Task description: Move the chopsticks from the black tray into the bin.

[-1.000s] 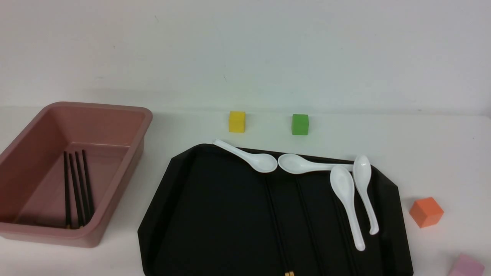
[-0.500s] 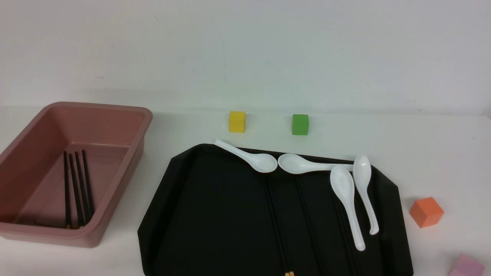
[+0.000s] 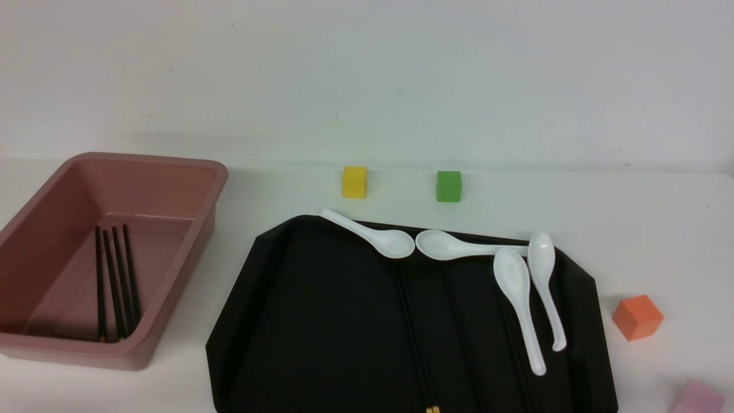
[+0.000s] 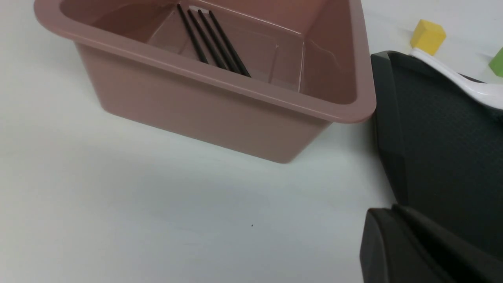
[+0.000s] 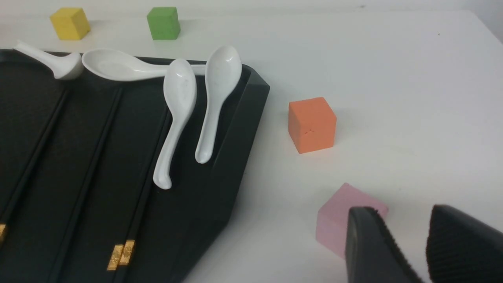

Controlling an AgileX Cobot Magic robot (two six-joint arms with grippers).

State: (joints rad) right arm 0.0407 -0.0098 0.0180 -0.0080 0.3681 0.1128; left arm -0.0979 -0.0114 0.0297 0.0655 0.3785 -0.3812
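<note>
Seemingly between picks, four chopsticks (image 3: 116, 281) lay in the bin (image 3: 172, 163) at left-centre, more remained on the black tray (image 3: 321, 321) lower-centre; the right gripper (image 5: 408, 243) hung narrowly parted, empty, the left's jaws nearly shut.

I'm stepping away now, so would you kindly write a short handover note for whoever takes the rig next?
Left pincer: holds nothing, nearly shut.
Right pincer: open, empty, near the pink cube.
Done: four chopsticks lie in the bin.
Left: more chopsticks remain on the black tray, some beside or under the white spoons. Move them to the bin; leave the spoons.
</note>
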